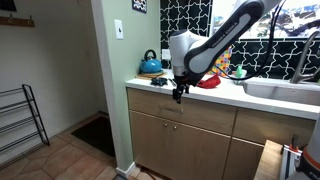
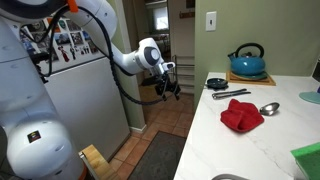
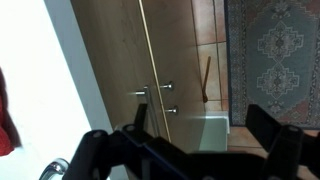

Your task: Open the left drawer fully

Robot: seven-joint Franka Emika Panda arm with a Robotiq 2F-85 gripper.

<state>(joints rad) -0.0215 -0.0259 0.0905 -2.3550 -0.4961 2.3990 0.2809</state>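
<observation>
In the wrist view, the gripper (image 3: pixel 180 132) fills the bottom of the frame. Its dark fingers (image 3: pixel 92 152) are spread wide, so the jaws stand open with nothing between them. Beyond them the pale wood cabinet front runs up the middle of the picture, smooth and flat-grained, with small metal pulls (image 3: pixel 167 87) sticking out of it. From this angle I cannot tell which pull belongs to the drawer.

In an exterior view, the gripper (image 1: pixel 178 94) hangs just off the counter lip, slightly right of centre. The left drawer (image 1: pixel 205 116) lies directly below and behind it, a plain rectangular wooden panel under the counter's left end. It is shut flush with the cabinet face, and the jaws are close to its top edge but not touching it.

The countertop (image 1: pixel 225 98) is white and smooth. A crumpled red cloth (image 2: pixel 242 116) lies on it at centre right of an exterior view, with a shiny metal spoon (image 2: pixel 268 107) just beside it. Farther back, near the wall, stands a rounded teal kettle (image 2: pixel 247 63) with a dark arched handle. On the floor at the lower middle of that view is a dark patterned rug (image 2: pixel 160 155).
</observation>
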